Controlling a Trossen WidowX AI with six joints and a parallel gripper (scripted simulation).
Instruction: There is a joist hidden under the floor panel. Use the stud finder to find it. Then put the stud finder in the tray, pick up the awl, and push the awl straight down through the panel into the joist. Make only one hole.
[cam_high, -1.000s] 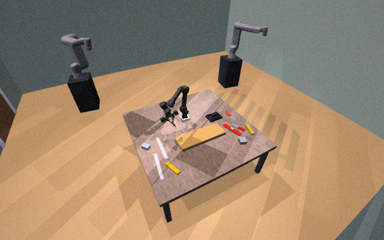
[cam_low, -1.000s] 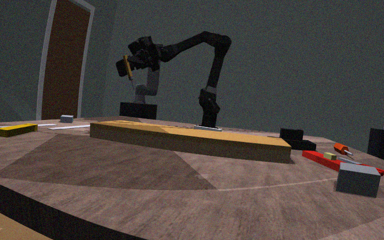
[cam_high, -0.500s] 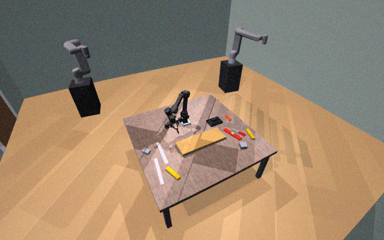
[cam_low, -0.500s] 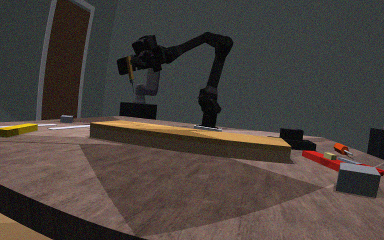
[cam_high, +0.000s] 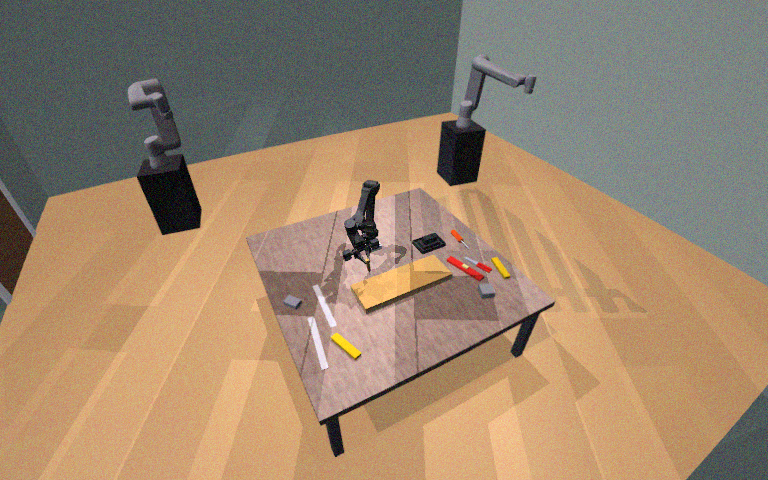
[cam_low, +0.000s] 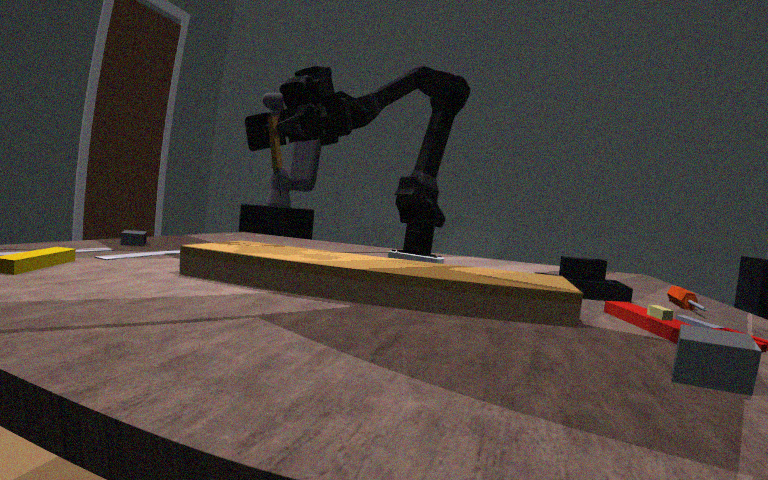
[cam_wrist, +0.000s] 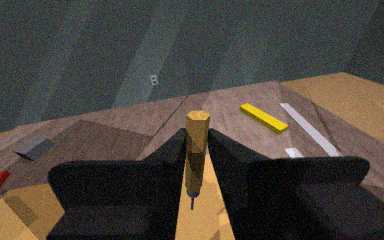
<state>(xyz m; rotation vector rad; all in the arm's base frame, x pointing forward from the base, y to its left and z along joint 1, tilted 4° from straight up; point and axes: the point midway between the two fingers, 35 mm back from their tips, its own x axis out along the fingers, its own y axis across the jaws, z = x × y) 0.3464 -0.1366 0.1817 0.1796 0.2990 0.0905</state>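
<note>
Brown tabletop (cam_high: 396, 345) carries the floor panel (cam_high: 400, 281); end effector (cam_wrist: 196, 150) grips the awl (cam_wrist: 196, 145).

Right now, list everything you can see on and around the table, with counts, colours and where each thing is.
Wooden floor panel: one, tan, mid-table.
Black tray: one, behind the panel's right end.
Orange-handled tool: one, right of the tray.
Red bars: two, right of the panel.
Yellow bars: two, one front-left, one far right.
White strips: two, left of the panel.
Grey blocks: two, one left, one right.
Grey arms on black pedestals: two, on the floor behind the table.
Wooden-handled awl: one, tan, tip down, above the panel's left end.
Robot's tool: one, black, shut on the awl.
</note>
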